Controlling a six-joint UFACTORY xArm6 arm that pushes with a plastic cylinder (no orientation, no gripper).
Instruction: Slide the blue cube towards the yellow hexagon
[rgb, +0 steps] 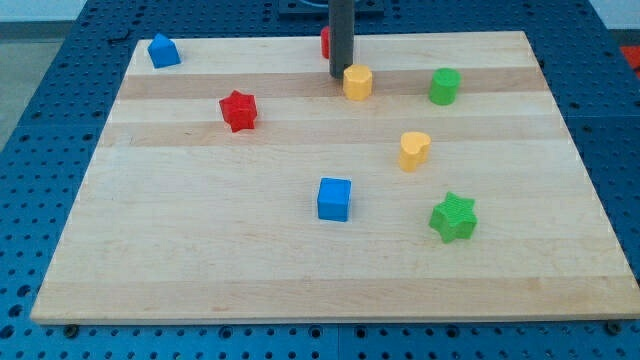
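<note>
While our rod stands at the view's top, my tip rests just left of the yellow hexagon, nearly touching it; a plain rod, it clamps nothing. Well below the tip, toward the view's bottom, sits the blue cube. Behind the rod peeks a red block, its shape hidden. Right of the tip stands a green cylinder; lower left lies a red star.
</note>
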